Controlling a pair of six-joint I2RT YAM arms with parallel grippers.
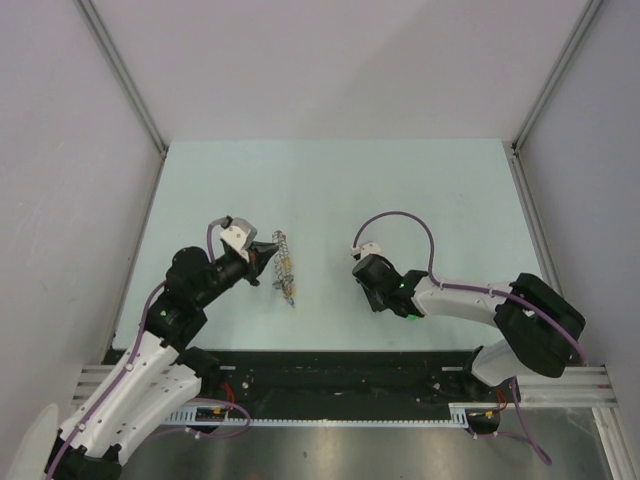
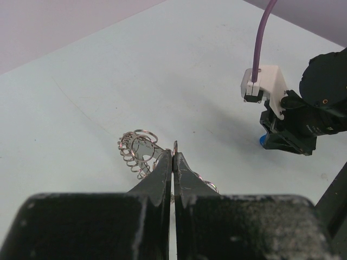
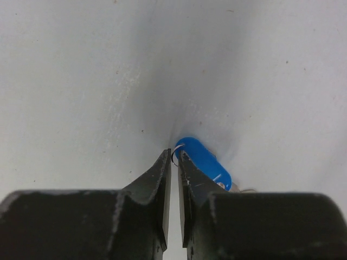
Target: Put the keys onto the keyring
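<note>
We counted two arms at the pale worktop point(image 1: 420, 190), the left arm point(image 1: 150, 350) and the right arm point(image 1: 470, 297), each with one pincer. The left pincer point(image 2: 173, 156) was closed tight, its two fingers pressed together on the rim of the single keyring point(image 2: 137, 151), a grey metal ring edged with many small wire coils. From above, the keyring showed edge-on, standing upright just beyond the left fingertips, left of the worktop's middle. We could not tell whether its lower edge touched the surface.

We saw one key point(image 3: 204, 161), with a blue plastic head, lying on the worktop well apart from the keyring, to its right. The right pincer point(image 3: 173, 157) pointed down at it. Its two fingers were almost together, with a narrow slit between them. The blue head lay just beside one finger, partly behind it, and one thin wire loop point(image 3: 174, 155) at the key's end sat right at the fingertips. We could not tell whether the fingers pinched that loop. The key's metal blade was mostly hidden behind the finger. From above, the key was hidden under the right wrist.
</note>
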